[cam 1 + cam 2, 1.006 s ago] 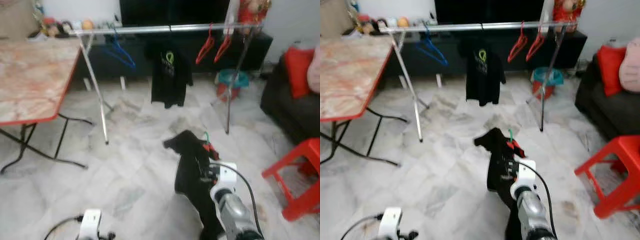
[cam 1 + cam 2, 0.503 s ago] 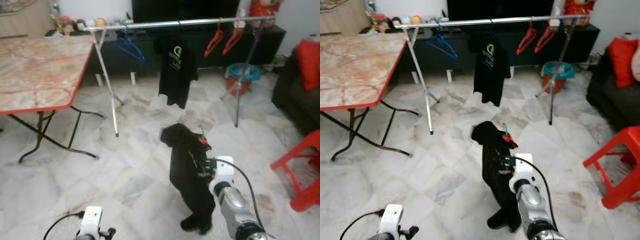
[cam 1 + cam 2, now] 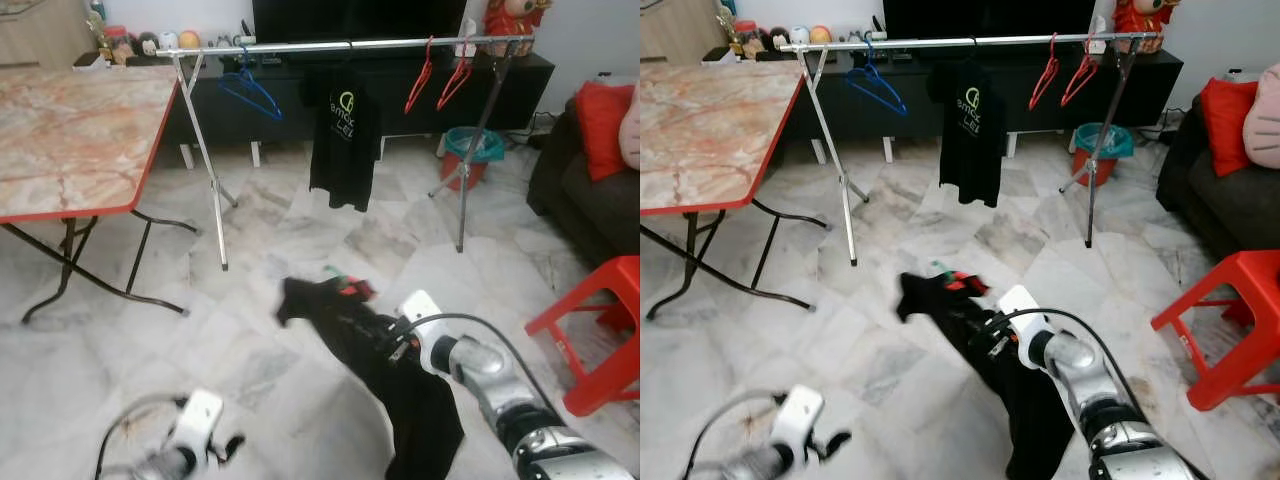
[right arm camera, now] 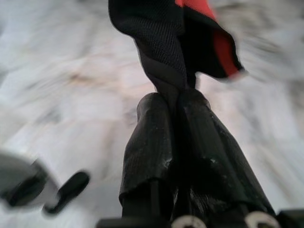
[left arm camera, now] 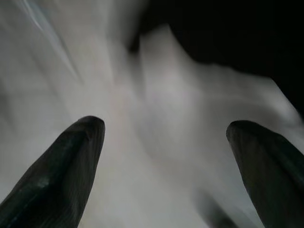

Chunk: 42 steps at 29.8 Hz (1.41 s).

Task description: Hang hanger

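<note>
Matt black cloth shirt (image 3: 400, 390), red plastic hanger (image 3: 355, 290), glossy marble floor (image 3: 260, 330)

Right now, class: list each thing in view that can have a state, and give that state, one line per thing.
Right gripper: shut on the black garment.
Black garment: on a green-hooked hanger, held off the floor, tilted.
Left gripper: open, holds nothing.
Black T-shirt: hanging on the rail.
Blue hanger: on the rail, bare.
Two red hangers: on the rail, bare.
</note>
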Tool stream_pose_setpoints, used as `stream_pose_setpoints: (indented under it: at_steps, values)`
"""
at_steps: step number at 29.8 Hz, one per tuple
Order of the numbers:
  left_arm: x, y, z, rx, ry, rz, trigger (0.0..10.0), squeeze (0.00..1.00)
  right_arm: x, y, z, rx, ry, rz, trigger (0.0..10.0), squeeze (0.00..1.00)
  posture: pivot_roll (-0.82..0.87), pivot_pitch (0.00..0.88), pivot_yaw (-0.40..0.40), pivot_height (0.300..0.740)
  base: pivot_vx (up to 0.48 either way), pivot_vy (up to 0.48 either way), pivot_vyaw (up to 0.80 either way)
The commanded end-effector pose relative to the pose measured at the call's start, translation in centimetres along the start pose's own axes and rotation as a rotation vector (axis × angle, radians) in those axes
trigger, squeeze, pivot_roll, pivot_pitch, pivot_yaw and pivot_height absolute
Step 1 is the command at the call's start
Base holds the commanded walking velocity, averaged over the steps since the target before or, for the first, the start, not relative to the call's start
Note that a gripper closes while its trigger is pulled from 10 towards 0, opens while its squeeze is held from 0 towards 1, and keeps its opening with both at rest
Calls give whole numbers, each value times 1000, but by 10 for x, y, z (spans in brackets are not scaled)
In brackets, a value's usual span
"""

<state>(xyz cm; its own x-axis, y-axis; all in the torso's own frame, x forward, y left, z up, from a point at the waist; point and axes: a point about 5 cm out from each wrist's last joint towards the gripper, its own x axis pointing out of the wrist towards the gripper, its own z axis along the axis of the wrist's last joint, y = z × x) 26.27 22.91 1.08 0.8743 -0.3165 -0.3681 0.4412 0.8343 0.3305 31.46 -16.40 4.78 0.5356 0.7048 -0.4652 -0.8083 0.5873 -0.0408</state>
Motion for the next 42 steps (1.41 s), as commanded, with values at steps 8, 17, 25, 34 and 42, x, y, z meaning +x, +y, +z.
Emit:
stream_pose_setpoints:
  at_steps: [8, 17, 25, 34, 42]
  values:
    - [21, 20, 92, 14, -238, -236, 10000, 0, -14, -7, 13, -51, 53, 221, 10000, 0, 28, 0, -28, 740, 0, 0, 0]
    - [7, -3, 96, 26, -141, -586, 10000, 0, -17, 0, 13, -78, 65, 353, 10000, 0, 29, 0, -34, 740, 0, 0, 0]
    - [1, -12, 92, 25, -78, -662, 10000, 0, -13, 1, 28, -93, 2, 389, 10000, 0, 35, 0, -35, 740, 0, 0, 0]
    - [8, -16, 96, 5, -69, -647, 10000, 0, -11, 10, 37, -109, -38, 473, 10000, 0, 26, 0, -26, 740, 0, 0, 0]
    - [10, -19, 96, -1, -54, -667, 10000, 0, -10, 14, 37, -106, -43, 493, 10000, 0, 20, 0, -22, 740, 0, 0, 0]
